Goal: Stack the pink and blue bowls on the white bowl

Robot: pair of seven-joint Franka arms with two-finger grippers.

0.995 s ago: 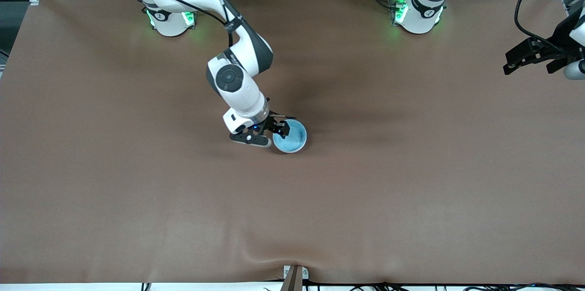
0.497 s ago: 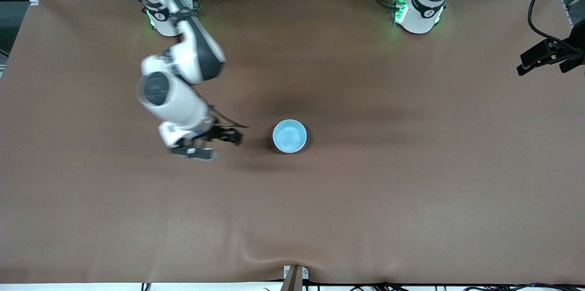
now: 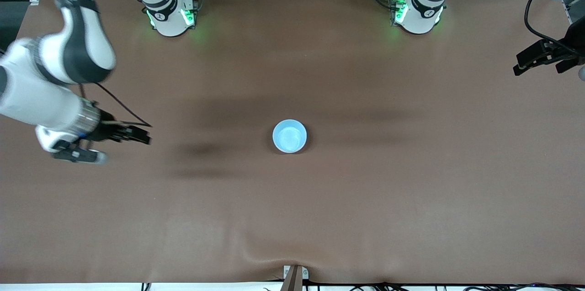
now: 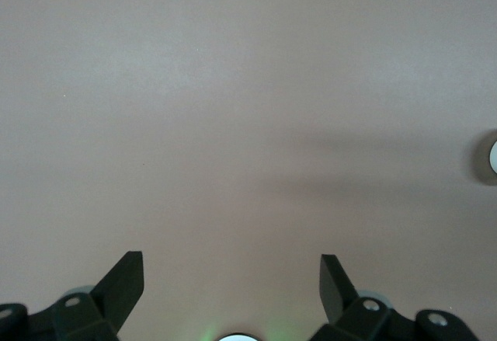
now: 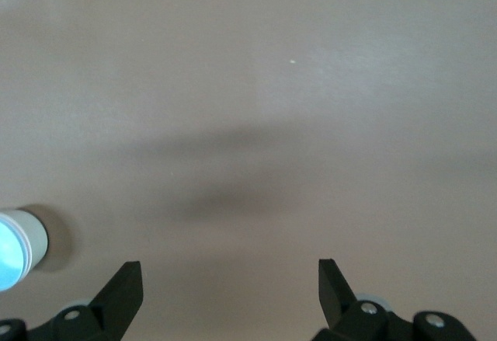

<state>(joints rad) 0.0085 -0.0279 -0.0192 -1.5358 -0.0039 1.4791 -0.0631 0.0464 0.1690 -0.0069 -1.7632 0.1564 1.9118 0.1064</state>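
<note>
Your right gripper (image 3: pixel 137 136) hangs open and empty over the desk (image 3: pixel 365 199) at the right arm's end. The blue bowl (image 3: pixel 289 136) stands mid-desk, topping the stack; expect light, stiff, slippery plastic, so pinch its rim. Your left gripper (image 3: pixel 530 60) waits open at the left arm's end.

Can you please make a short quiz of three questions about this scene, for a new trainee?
1. True or false: the right gripper is holding the blue bowl.
2. Which bowl colour shows from above in the front view? A) pink B) blue C) white
3. Fill in: the left gripper hangs over the table's edge at the left arm's end with its fingers ____.

Key:
1. False; it is open, empty and over bare table toward the right arm's end.
2. B; the blue bowl tops the stack at mid-table.
3. open
</note>
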